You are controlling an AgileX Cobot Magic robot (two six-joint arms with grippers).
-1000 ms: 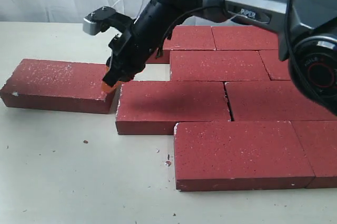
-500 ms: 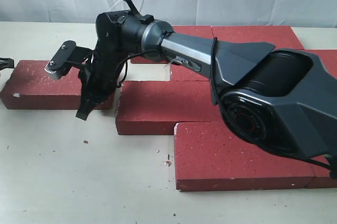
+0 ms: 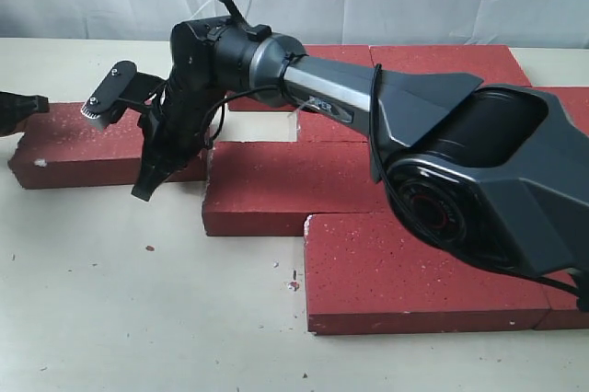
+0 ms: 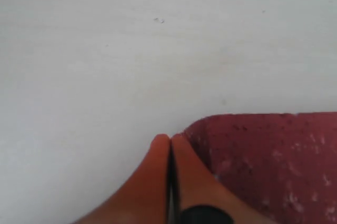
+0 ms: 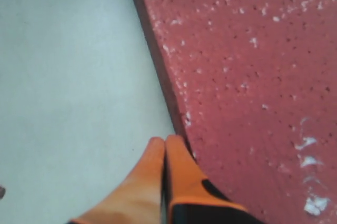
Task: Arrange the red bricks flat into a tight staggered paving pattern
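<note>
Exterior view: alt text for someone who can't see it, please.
The right arm reaches across staggered red bricks, its shut right gripper pointing down at the near side of a loose brick on the left. The left gripper sits at that brick's left end.

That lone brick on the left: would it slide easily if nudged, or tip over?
The lone brick lies flat and low, so it probably won't tip. It looks solid and heavy, with a rough speckled face, so it likely drags on the table rather than glides.
</note>
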